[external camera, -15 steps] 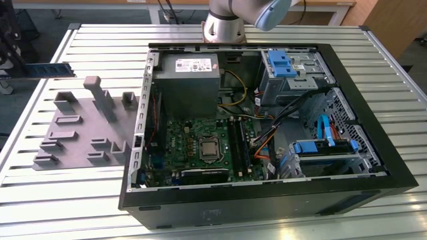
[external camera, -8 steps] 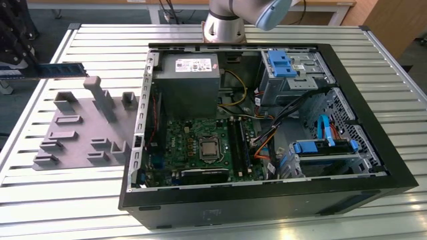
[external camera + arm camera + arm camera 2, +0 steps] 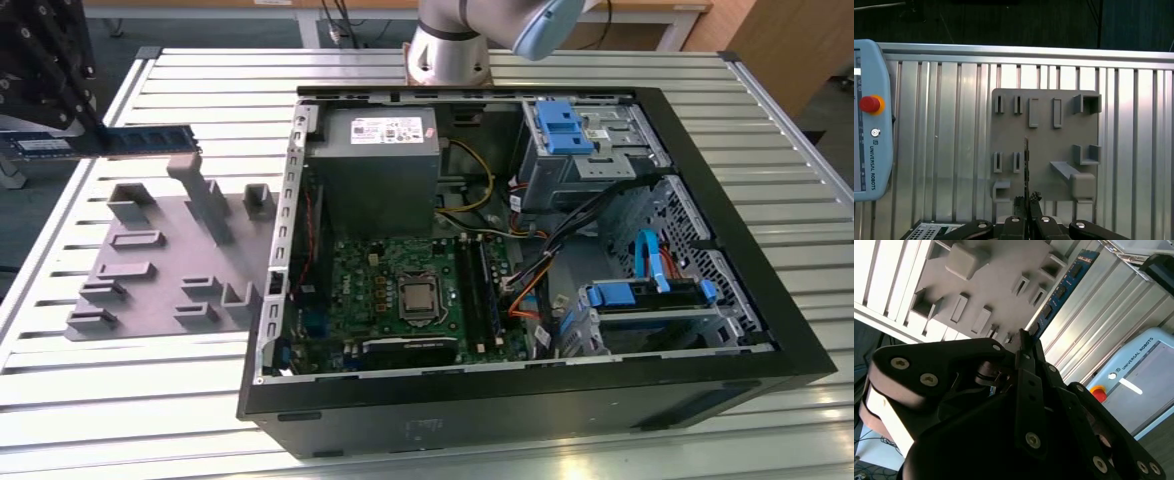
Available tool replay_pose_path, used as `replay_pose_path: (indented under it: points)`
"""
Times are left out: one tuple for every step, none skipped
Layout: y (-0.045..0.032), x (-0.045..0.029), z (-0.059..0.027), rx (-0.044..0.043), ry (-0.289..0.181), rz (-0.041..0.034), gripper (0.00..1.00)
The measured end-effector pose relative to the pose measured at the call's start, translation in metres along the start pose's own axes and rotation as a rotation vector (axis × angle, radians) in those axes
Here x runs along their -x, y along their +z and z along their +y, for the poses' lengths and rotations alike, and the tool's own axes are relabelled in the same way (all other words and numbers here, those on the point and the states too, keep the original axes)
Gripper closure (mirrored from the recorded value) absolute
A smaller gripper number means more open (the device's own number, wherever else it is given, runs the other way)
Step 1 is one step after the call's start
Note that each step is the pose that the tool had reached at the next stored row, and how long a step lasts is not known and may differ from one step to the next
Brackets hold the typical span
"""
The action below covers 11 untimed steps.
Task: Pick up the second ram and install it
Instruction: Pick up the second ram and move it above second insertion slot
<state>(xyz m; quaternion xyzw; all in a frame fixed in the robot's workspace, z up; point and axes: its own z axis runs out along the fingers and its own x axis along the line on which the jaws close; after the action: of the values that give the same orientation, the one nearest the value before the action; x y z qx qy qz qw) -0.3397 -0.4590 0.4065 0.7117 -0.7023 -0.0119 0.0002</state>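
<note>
The pincer [image 3: 80, 138] is clenched on the second ram [image 3: 154, 138], holding it off-centre so that the longer part juts free toward three o'clock in the exterior view, level and apart from everything beneath it. With such a hold, the free end can probably lever in the grip. I judge the step is done well by slow, steady travel, the stick kept square to the jaws and never brushed against anything. The stick itself is slim, flat and long. In the second wrist view [image 3: 1066, 282] it is a blue-green board with a row of small dark chips. In the first wrist view [image 3: 1026, 160] it is edge-on, a thin dark line running straight out from the pincer, which suggests it sits true. Below it lies the gray fixture plate [image 3: 160, 265], whose tall post [image 3: 207, 200] rises near the ram's free end and is the nearest thing to catch on. The plate rests on the slatted metal worktop [image 3: 200, 80]. Farther off, at about four o'clock from the ram, stands the open computer case [image 3: 534, 400], with the long black slots [image 3: 474, 290] on its motherboard [image 3: 380, 270] well apart from the stick.
</note>
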Motion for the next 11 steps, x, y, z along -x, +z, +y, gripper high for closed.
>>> replay_pose_path:
  points:
    - [-0.0001,0.0,-0.0024,0.0001,0.0,0.0001,0.86]
    - [-0.0001,-0.0001,-0.0045,0.0,0.0,0.0,0.86]
    - [-0.0001,-0.0001,-0.0069,0.0,0.0,0.0001,0.86]
    - [-0.0002,-0.0001,-0.0092,0.0001,0.0,0.0001,0.86]
    - [-0.0003,-0.0001,-0.0117,0.0001,0.0,0.0001,0.86]
    - [-0.0003,-0.0002,-0.014,0.0,0.0,0.0,0.86]
    - [-0.0003,-0.0002,-0.0163,0.0,0.0,0.0,0.86]
    - [-0.0004,-0.0002,-0.0186,0.0,0.0,0.0,0.86]
    - [-0.0004,-0.0002,-0.0208,0.0001,0.0,0.0,0.86]
    - [-0.0004,-0.0003,-0.0231,-0.0001,0.0,-0.0001,0.86]
    - [-0.0005,-0.0003,-0.0253,0.0001,0.0,0.0,0.86]
